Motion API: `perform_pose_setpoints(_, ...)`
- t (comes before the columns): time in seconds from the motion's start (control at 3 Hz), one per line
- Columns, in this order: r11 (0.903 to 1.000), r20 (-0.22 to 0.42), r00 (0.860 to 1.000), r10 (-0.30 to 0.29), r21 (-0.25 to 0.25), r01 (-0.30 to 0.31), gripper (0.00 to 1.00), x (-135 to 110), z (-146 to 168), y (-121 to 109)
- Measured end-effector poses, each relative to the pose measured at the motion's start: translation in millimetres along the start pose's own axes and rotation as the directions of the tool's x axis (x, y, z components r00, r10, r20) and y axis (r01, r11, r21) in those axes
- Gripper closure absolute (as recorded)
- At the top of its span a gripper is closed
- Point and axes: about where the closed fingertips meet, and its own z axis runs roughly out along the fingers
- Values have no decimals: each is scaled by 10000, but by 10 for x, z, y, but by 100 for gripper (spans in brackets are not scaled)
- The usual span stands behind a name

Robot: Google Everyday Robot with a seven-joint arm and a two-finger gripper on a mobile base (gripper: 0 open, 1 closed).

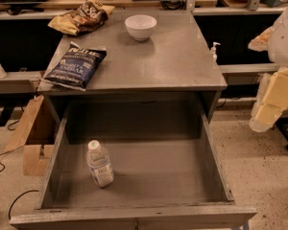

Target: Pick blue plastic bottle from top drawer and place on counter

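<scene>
The blue plastic bottle [100, 164] is a small clear bottle with a white cap and pale label. It stands upright on the floor of the open top drawer [149, 176], towards the left front. The grey counter [158, 56] lies above and behind the drawer. My gripper [264, 114] hangs at the right edge of the view, beside the cabinet and outside the drawer. It is well to the right of the bottle, higher than it, and holds nothing that I can see.
On the counter are a white bowl [140, 27], a blue chip bag [76, 65] at the left front and a brown chip bag [81, 17] at the back left. A small pump dispenser [214, 50] stands off the right edge. A cardboard box [31, 133] is left of the drawer.
</scene>
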Motion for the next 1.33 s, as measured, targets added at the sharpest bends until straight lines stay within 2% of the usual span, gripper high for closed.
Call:
perform_pose_setpoints(0.33,10000,0,10000,0,0,0,0,0,0,0)
perform_pose_setpoints(0.67,9966,1658,9857,-285,-710,407,0,-252,361,-58)
perform_pose_setpoints(1.0,9847,3853,9224,-263,-1490,903,0,-596,918,-32)
perform_pose_setpoints(1.33,9768,6081,7939,-25,-1686,1323,0,-921,1352,161)
